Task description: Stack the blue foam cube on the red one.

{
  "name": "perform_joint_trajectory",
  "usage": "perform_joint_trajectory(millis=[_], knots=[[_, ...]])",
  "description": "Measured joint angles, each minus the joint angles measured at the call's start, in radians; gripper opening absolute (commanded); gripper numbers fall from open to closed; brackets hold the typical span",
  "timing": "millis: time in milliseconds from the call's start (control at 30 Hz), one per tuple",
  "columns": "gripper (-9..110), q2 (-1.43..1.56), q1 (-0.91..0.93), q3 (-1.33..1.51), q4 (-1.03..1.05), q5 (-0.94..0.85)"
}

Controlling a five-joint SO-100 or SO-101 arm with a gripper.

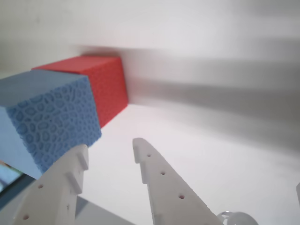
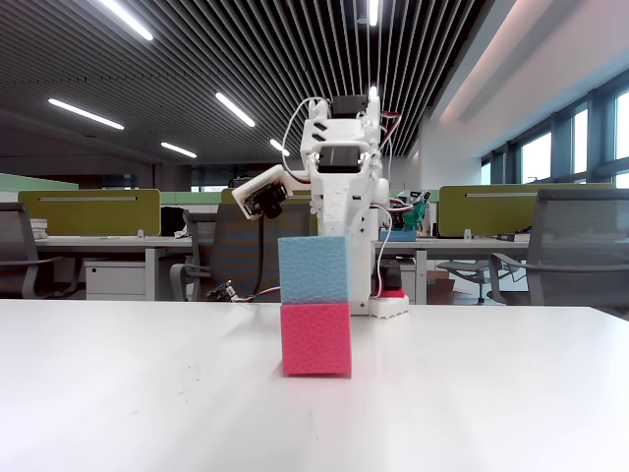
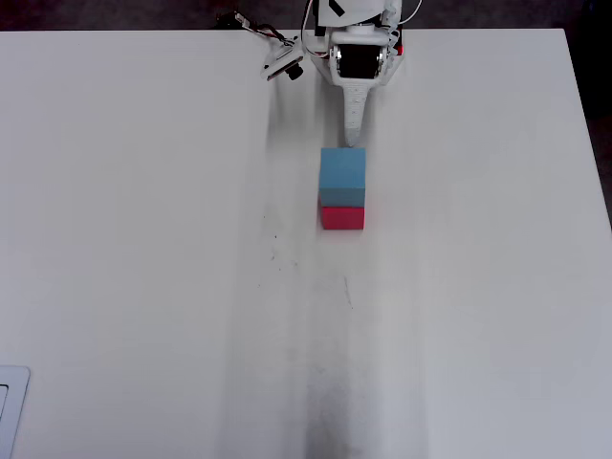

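Observation:
The blue foam cube (image 2: 314,268) sits squarely on top of the red one (image 2: 315,339) in the middle of the white table (image 2: 147,393). From above, the blue foam cube (image 3: 342,172) covers most of the red one (image 3: 341,218). My gripper (image 3: 352,137) reaches out from the arm's base and ends just behind the stack. The wrist view shows my gripper (image 1: 111,147) open, with nothing between its white fingers. There the blue foam cube (image 1: 47,117) lies just outside the left finger (image 1: 70,173), and the red one (image 1: 101,84) is behind it.
The arm's base (image 3: 359,43) stands at the table's far edge with loose cables (image 3: 253,29) beside it. A flat pale object (image 3: 10,406) pokes in at the overhead view's lower left corner. Office desks and chairs (image 2: 575,246) stand beyond the table.

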Motion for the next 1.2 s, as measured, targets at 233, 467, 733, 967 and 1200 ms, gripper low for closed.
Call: perform_joint_trajectory(millis=[233, 467, 733, 967, 1200], knots=[[11, 0.0, 0.002, 0.0, -0.006, 0.0], [11, 0.0, -0.003, 0.0, -0.035, 0.0], [11, 0.0, -0.003, 0.0, -0.035, 0.0], [13, 0.0, -0.003, 0.0, -0.035, 0.0], [14, 0.0, -0.002, 0.0, -0.035, 0.0]])
